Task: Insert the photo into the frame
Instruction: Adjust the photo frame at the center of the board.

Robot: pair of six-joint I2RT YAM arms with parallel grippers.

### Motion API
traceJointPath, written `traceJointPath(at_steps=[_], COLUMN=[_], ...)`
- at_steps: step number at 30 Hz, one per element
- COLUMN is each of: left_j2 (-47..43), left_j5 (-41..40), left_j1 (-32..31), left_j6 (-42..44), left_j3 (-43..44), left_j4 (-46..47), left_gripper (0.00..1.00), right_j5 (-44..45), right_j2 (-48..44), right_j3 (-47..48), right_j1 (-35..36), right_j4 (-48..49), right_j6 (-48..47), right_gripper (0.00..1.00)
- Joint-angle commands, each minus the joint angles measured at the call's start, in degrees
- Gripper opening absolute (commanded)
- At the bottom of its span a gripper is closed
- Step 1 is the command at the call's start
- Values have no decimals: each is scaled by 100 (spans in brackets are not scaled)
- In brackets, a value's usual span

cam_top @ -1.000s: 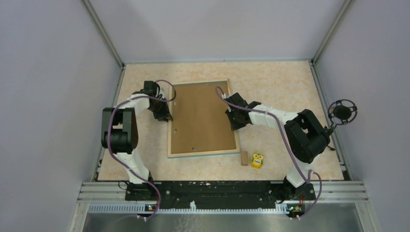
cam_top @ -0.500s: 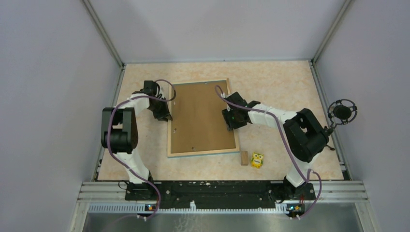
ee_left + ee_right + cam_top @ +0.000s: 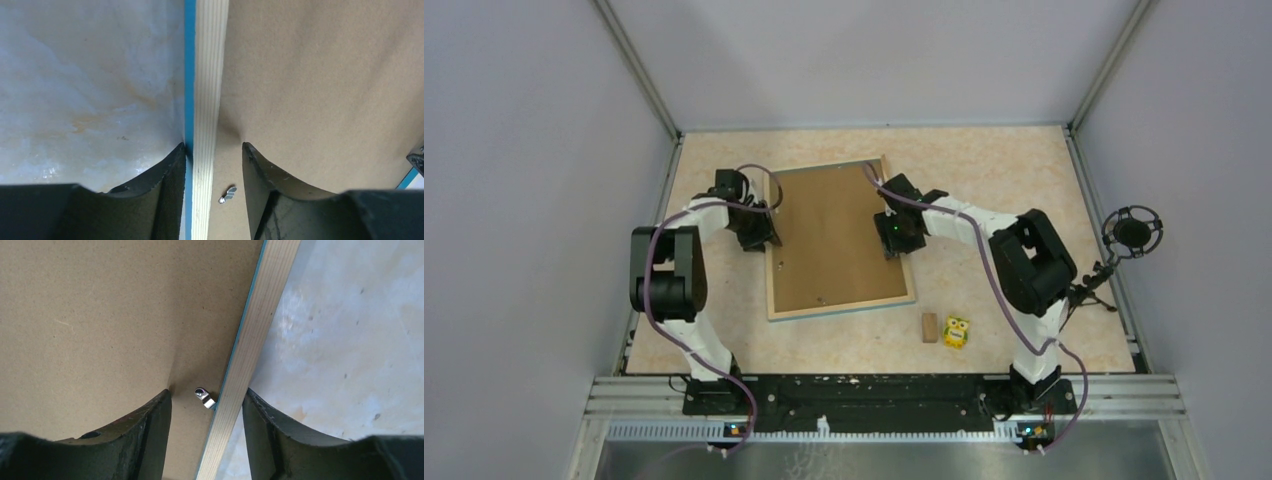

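The frame point(image 3: 839, 307) lies face down mid-table, light wood rails with blue edges, slightly skewed. The plain brown backing board point(image 3: 834, 235) fills it. The photo is hidden. My left gripper point(image 3: 761, 237) is open astride the frame's left rail point(image 3: 210, 75): one finger touches the blue outer edge, the other rests on the board point(image 3: 325, 75), clear of the rail. My right gripper point(image 3: 892, 238) is open astride the right rail point(image 3: 265, 315): its outer finger is against the rail, its inner finger is on the board point(image 3: 100, 315). Neither gripper holds anything.
Small metal clips sit on the board by each rail point(image 3: 227, 194) point(image 3: 205, 397). A small wooden block point(image 3: 929, 327) and a yellow owl toy point(image 3: 956, 331) lie near the frame's front right corner. A black round fixture point(image 3: 1132, 233) stands at the right edge.
The frame and board have slid left and back and turned slightly. My right gripper moved left and back with the right rail. My left gripper shifted slightly left.
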Motion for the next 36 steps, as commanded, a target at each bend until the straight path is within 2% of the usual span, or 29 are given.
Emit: traceJointPath(at_steps=[1,8,14,17,20,22,25,31,34,36], left_j2=[-248,-1197,-2195,-2659,-3139,-3362,-3588,-3364,-3086,-2895], left_j5=[949,1791,1935,1885,1428,1170,964,600,416,436], left_j1=[-131,-313,-1365,-1589,-1582,-1583,-1583,-1583,-1586,-1583], left_j6=[-358,-977,-1703,-1864,-1504,-1192,-842,-244,-64,2], left_j3=[-597,-2071,-2725,-2783,-2543,-2355,-2153,-1518,-1183,-926], left_j4=[46,719,1279,1359,994,781,721,518,410,358], left_gripper=[50,51,62,70,83,89,97,98,98,98], right_j5=[-461,-704,-1065,-634,229,787,1276,880,523,338], right_j2=[679,1806,2393,2469,2140,1780,1049,-330,-775,-908], right_j3=[905,2677,3792,4418,4709,4545,3729,1154,-45,-509], right_j1=[93,92,92,90,85,81,82,75,99,117], right_j4=[731,278,-64,-802,-1495,-1770,-1834,-937,-44,486], right_j6=[206,258,505,508,419,444,735,2216,2911,3259], right_gripper=[52,53,63,70,78,86,88,82,79,77])
